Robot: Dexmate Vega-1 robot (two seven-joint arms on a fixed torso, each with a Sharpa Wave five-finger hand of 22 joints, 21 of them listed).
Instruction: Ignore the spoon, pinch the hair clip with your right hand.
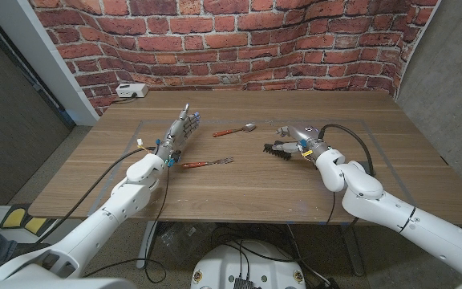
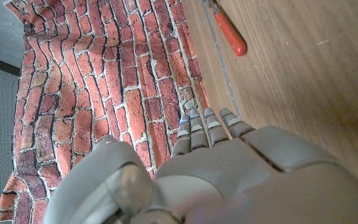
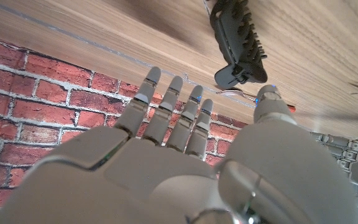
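Now, my right hand (image 1: 295,136): it stands at about 3 o'clock from the table's middle, fingers straight and apart, holding nothing; the right wrist view shows the fingers (image 3: 166,112) stretched out side by side with the thumb set off from them.
Hair clip (image 1: 280,148): black, toothed, lying on the wooden table (image 1: 239,189) at roughly 7 o'clock from my right hand, just beside it; from the wrist view the hair clip (image 3: 238,40) lies just past my thumb tip, and I cannot tell whether they touch.
My left hand (image 1: 179,132): at about 9 o'clock from the table's middle, fingers extended and close together, nothing in them, standing on its edge.
Spoon (image 1: 234,130): red handle, metal bowl, at 12 o'clock from the table's middle, between my two hands, well apart from the clip.
Fork (image 1: 208,163): red handle, at 5 o'clock from my left hand, near it.
White box (image 1: 131,91): at the far left table edge, against the brick wall (image 1: 239,40), with a cable.
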